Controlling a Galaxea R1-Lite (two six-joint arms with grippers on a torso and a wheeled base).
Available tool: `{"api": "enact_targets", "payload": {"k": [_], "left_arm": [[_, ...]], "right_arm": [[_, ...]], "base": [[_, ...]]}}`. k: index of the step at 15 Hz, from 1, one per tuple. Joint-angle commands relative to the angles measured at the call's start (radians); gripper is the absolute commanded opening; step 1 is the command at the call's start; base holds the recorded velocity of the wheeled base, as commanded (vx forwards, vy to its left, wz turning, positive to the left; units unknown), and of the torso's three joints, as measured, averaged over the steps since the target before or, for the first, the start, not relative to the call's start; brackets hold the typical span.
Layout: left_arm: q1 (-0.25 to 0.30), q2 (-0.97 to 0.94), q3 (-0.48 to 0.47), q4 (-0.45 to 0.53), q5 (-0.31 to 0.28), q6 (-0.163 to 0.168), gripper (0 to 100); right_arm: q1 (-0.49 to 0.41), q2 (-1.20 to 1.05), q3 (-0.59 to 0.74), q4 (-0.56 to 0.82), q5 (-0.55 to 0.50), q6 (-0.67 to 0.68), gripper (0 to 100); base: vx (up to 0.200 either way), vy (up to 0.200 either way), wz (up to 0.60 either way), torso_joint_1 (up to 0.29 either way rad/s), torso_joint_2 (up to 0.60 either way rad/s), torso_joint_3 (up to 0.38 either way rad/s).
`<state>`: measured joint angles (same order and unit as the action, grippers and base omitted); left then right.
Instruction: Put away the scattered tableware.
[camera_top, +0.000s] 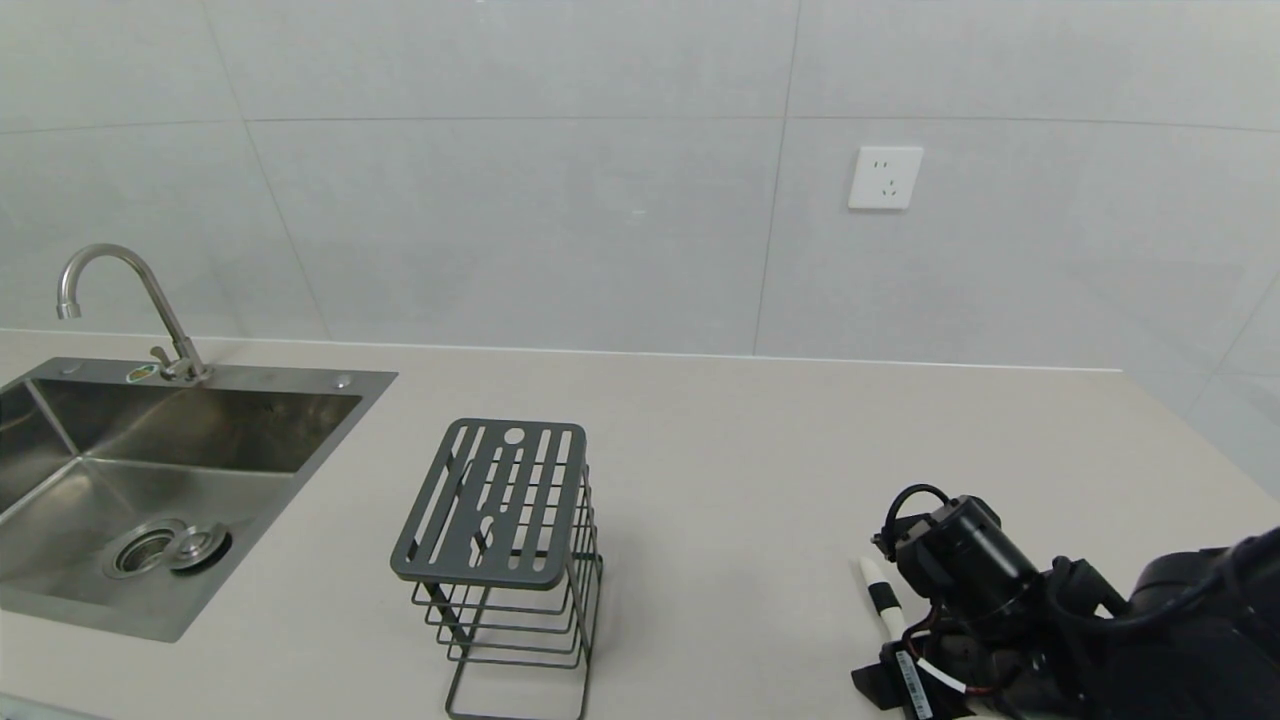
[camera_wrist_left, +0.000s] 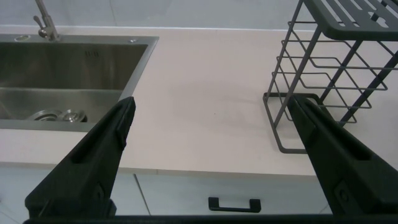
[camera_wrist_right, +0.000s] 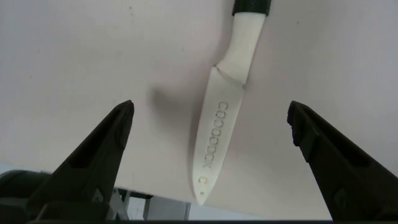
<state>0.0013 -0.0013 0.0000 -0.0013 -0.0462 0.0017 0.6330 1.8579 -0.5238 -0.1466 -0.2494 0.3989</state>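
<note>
Knife (camera_wrist_right: 216, 127) lies flat on the near-right counter (camera_top: 760, 470)
Right gripper (camera_wrist_right: 209, 111) jaws spread above it; left gripper (camera_wrist_left: 212, 106) jaws released too; looks light, stiff, slick; better pinched at the handle

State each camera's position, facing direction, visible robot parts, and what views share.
Head view: on the head, looking forward and down at counter, sink, rack; right arm lower right.
Left wrist view: on the left wrist, facing sink and rack; open left tool.
Right wrist view: on the right wrist, looking down at the knife; open right tool.
Shared: head and left wrist views show sink and rack; head and right wrist views, the knife.
</note>
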Motion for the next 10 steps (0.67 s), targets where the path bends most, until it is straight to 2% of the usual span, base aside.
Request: {"api": "enact_targets", "payload": {"k": [1, 5, 10], "left_arm": [[0.000, 0.001, 0.000, 0.000, 0.000, 0.000, 100], [0.000, 0.001, 0.000, 0.000, 0.000, -0.002, 100], [0.000, 0.001, 0.000, 0.000, 0.000, -0.002, 100]], "right_arm": [[-0.016, 0.017, 0.004, -0.002, 0.001, 0.001, 100], [-0.055, 0.050, 0.034, -0.091, 0.002, -0.009, 100], [-0.045, 0.080, 0.038, -0.131, 0.002, -0.009, 100]], "base": [[0.000, 0.000, 0.00, 0.000, 0.00, 0.000], [0.000, 0.000, 0.00, 0.000, 0.00, 0.000], [0.000, 0.000, 0.00, 0.000, 0.00, 0.000]]}}
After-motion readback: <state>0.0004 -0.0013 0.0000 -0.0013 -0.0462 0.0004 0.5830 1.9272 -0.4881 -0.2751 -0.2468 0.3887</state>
